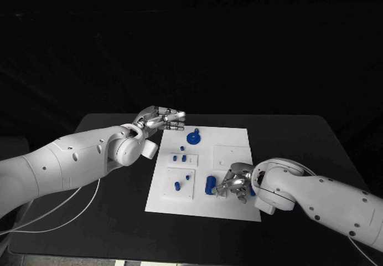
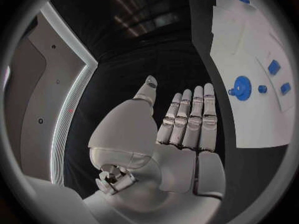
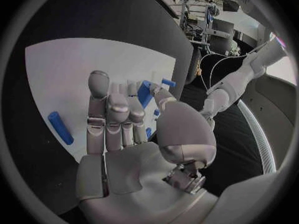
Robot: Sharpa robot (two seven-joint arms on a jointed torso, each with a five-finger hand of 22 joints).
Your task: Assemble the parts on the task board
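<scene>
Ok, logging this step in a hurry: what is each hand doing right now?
Left hand: open, fingers straight, holding nothing, beside the task board.
Right hand: over the board; it grips no blue part.

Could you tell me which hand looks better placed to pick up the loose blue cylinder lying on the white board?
Probably the right hand: it hovers right beside the blue cylinder, while the left hand is open at the board's far corner.

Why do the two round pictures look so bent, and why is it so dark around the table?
Both wrist views are fisheye, so the task board edges curve. In the head view the background is black, and the white board and arms stand out brightly.
</scene>
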